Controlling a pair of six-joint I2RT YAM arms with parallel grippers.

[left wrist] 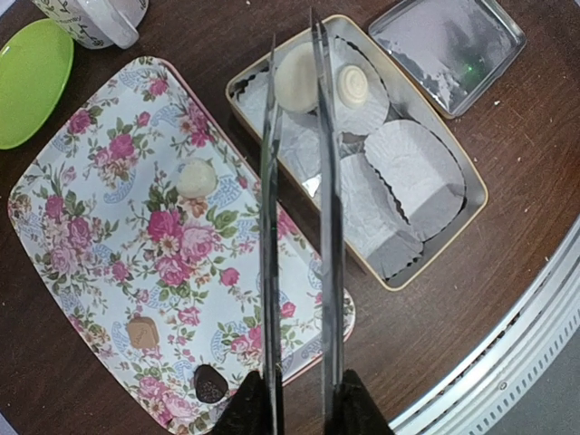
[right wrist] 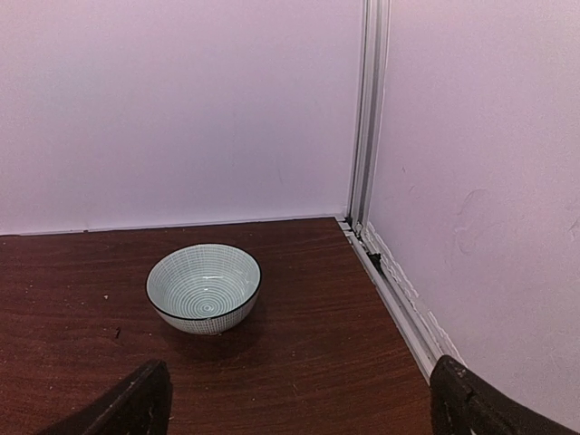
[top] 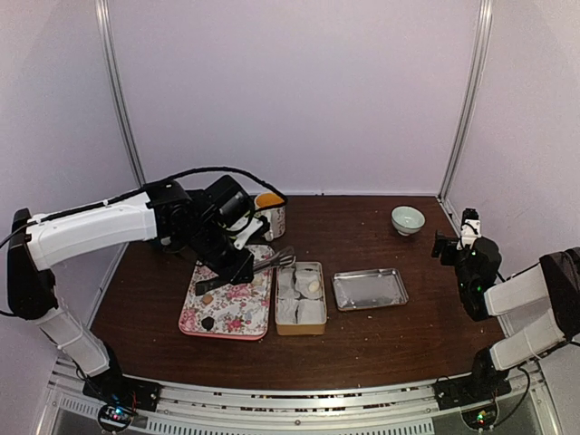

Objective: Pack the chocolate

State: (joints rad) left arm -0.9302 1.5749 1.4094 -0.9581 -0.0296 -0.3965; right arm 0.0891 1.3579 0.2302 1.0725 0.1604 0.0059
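The left fingers [left wrist: 252, 410] clench metal tongs [left wrist: 269, 227], tips over the open tin [left wrist: 478, 186] of paper cups; the right fingers [right wrist: 136, 403] stand released, wide apart. The dark chocolate [left wrist: 210, 385] lies on the floral tray [left wrist: 82, 227], near its corner

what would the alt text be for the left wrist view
Metal tongs held in the left gripper reach over a tan tin of white paper cups, their tips at either side of a pale round sweet. Left of it, a floral tray carries a dark chocolate, a tan piece and a white one.
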